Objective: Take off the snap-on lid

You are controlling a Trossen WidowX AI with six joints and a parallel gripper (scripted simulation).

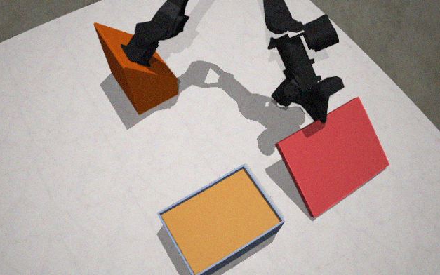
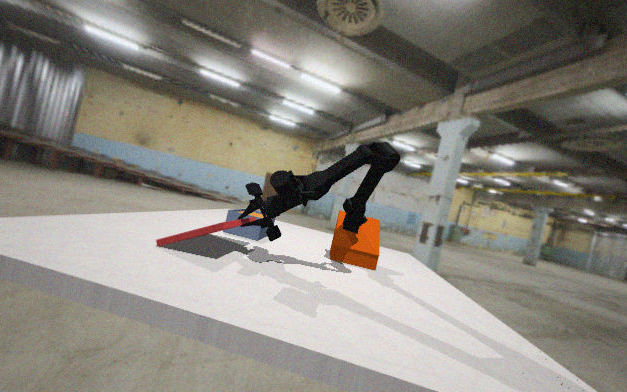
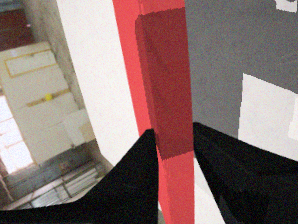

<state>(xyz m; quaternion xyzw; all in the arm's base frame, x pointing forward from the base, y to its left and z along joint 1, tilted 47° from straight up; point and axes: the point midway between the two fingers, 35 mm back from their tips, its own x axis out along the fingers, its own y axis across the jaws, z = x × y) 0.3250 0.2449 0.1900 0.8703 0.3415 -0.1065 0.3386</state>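
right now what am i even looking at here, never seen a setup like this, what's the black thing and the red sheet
The black thing is a robot arm with jointed links, standing on an orange block that serves as its base. At its tip is a gripper, two fingers that pinch things.

The three pictures show one moment. One looks down from above, one looks from the side across the white table, and one is a camera on the arm's wrist, looking along the fingers.

The red sheet is the lid of the blue-walled storage box, which now sits open, its inside orange. The gripper is shut on one edge of the lid. From the side view the lid slants, its far end low by the table, its gripped end raised.
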